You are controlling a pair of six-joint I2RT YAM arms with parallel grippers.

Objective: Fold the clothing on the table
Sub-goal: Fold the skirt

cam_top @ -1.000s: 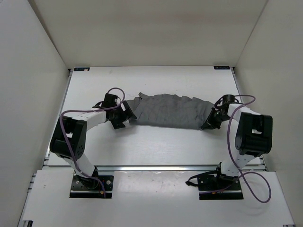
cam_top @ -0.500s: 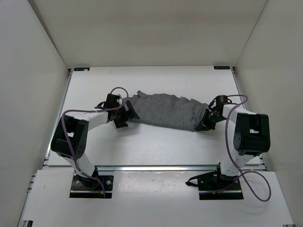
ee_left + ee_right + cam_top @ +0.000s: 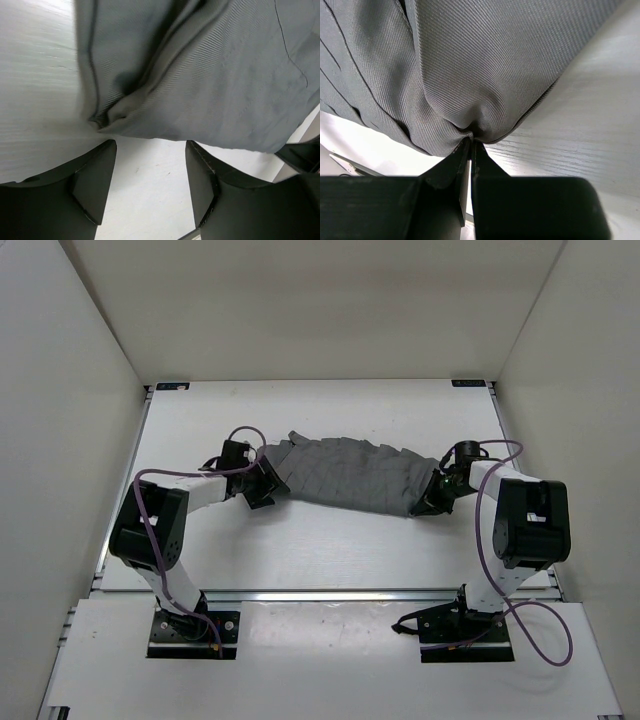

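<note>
Grey clothing (image 3: 350, 476) — left gripper (image 3: 150, 148) closer, jaws narrower — right gripper (image 3: 470, 144) still pinching.

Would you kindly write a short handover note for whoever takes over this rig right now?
The grey skirt lies across the middle of the table, already folded into a long strip.
The left gripper is open at the skirt's left edge, holding nothing.
The right gripper is shut, pinching the skirt's right edge.
Left to do: grip the left edge, then fold again.
</note>
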